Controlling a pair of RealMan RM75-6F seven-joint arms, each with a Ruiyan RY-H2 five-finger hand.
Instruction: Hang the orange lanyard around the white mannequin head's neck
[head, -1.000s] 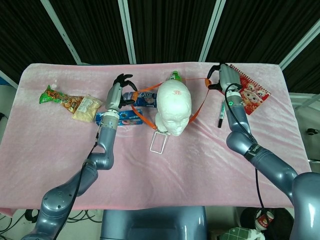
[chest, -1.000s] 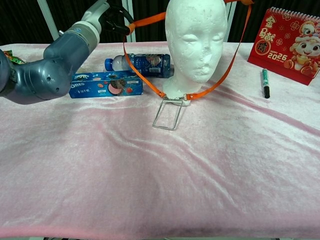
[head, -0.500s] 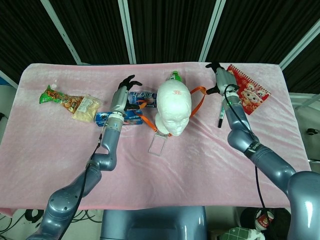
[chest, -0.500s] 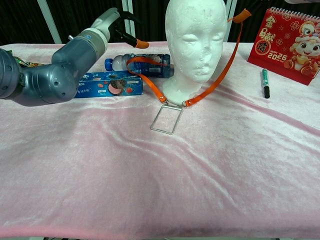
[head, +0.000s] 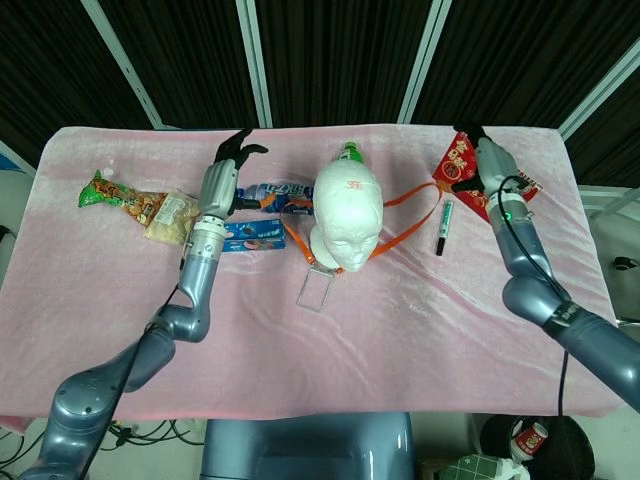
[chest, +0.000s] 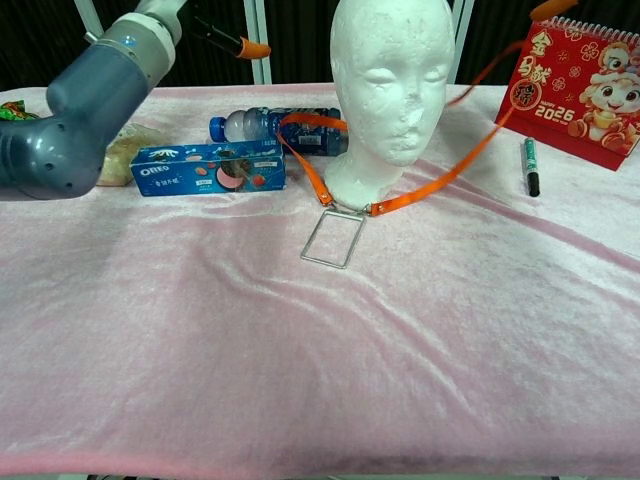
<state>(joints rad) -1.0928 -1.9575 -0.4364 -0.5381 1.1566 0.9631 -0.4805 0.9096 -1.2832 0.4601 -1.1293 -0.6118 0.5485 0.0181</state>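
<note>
The white mannequin head (head: 348, 210) (chest: 392, 80) stands upright mid-table. The orange lanyard (head: 410, 222) (chest: 440, 175) runs behind its neck. One strand drops down the left side to a clip. The other stretches out right, and its loop ends near the calendar's left edge. A clear badge holder (head: 313, 288) (chest: 331, 238) lies flat in front of the head. My left hand (head: 218, 180) (chest: 205, 25) is raised left of the head, fingers apart, holding nothing. My right hand (head: 483, 165) hovers over the calendar, apart from the strap.
An Oreo box (head: 252, 235) (chest: 210, 168) and a water bottle (head: 280, 192) (chest: 280, 125) lie left of the head, the strap crossing the bottle. A green marker (head: 441, 228) (chest: 530, 165) and a red calendar (chest: 580, 85) are on the right. Snack bags (head: 125, 200) lie far left.
Both hands have let go of the lanyard and drawn outward, left hand to the left, right hand to the right. The strap has dropped from the top of the head to neck level.
</note>
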